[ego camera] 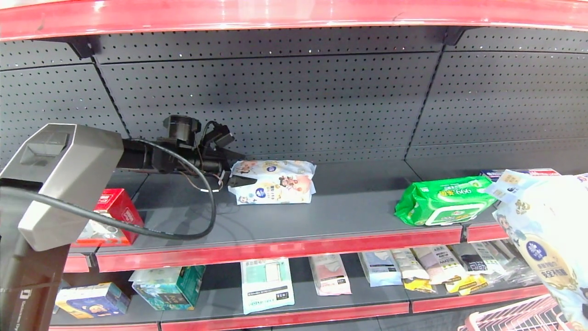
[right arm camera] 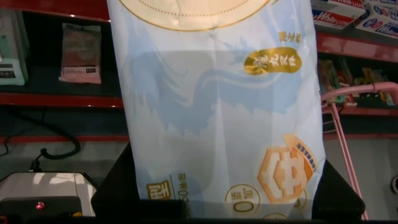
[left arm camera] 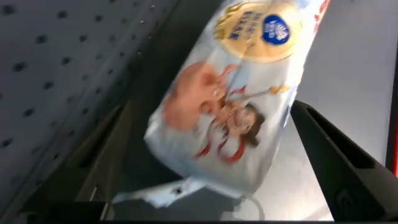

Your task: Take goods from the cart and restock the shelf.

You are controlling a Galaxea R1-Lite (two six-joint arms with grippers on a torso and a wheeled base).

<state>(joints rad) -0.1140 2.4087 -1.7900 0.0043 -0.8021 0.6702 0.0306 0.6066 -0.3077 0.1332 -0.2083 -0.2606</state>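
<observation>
You face the shelf (ego camera: 349, 211), and the pink wire cart (ego camera: 519, 315) sits low at your right, beneath the right arm. The next move turns on this: the held wipes pack (ego camera: 546, 239) hangs with its long axis upright off the shelf's right end. The gap it could go into lies to its left and farther in, between the shelved wipes pack (ego camera: 273, 181) and the green wipes pack (ego camera: 441, 200). I judge you would have to tip it flat and carry it leftward past the green one. The right gripper (right arm camera: 224, 202) has its fingers (right arm camera: 339, 196) clamped on the held pack, so the right arm is the loaded one but the farther from that gap. The left gripper (ego camera: 226, 177) is at the left end of the shelved pack, whose long axis runs along the shelf. Its fingers (left arm camera: 339, 162) stand apart on either side of the pack. You can count one cart, two white wipes packs, one green pack, and one red box (ego camera: 115, 211) at far left
</observation>
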